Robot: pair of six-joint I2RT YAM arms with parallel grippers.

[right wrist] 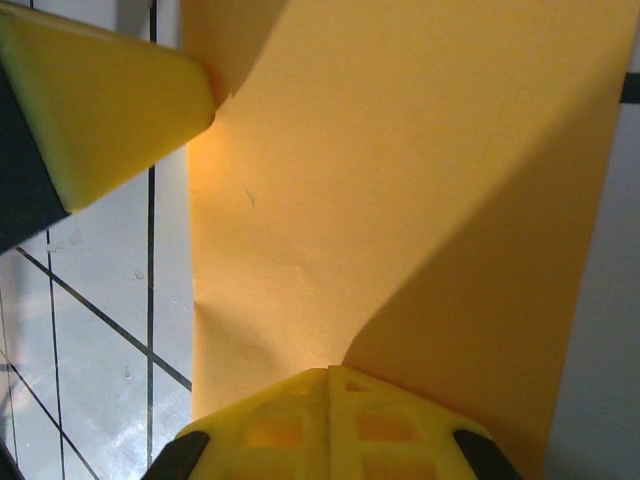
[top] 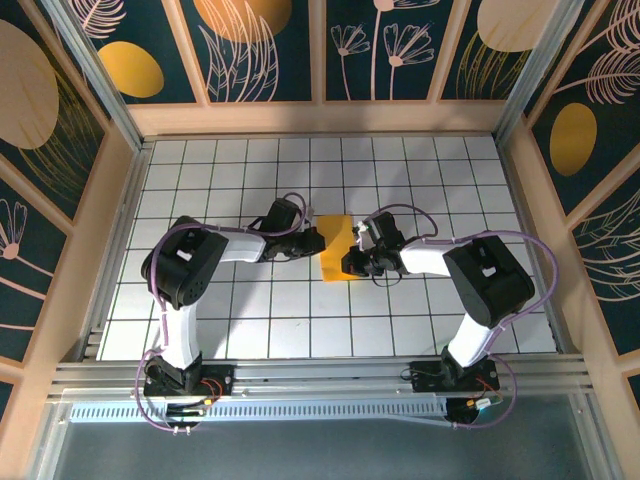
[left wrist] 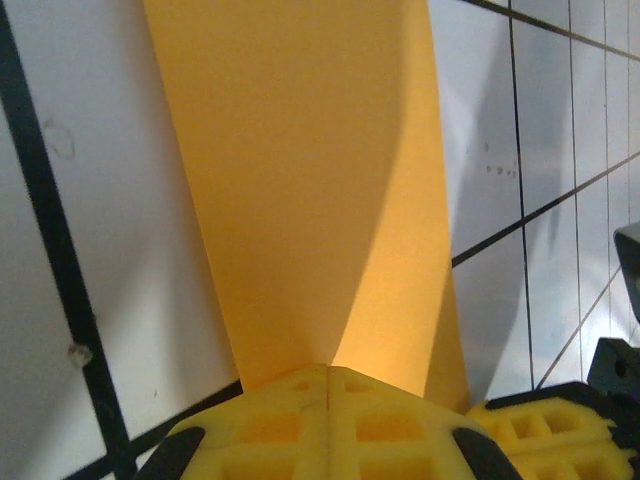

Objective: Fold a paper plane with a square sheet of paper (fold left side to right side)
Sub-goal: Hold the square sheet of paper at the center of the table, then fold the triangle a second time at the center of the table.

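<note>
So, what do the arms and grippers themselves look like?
The left arm and right arm have white links with black joint housings; thin purple cables loop along each. The left gripper and right gripper are black, tipped with bright yellow fingers moulded in a waffle-grid pattern.

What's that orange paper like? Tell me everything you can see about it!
The sheet of paper is plain orange-yellow, thin and unmarked. From above it looks like a narrow rectangle on the white grid table, between both arms. The left gripper pinches its left edge, the right gripper its right edge, and part of it bows up, casting shade.
</note>
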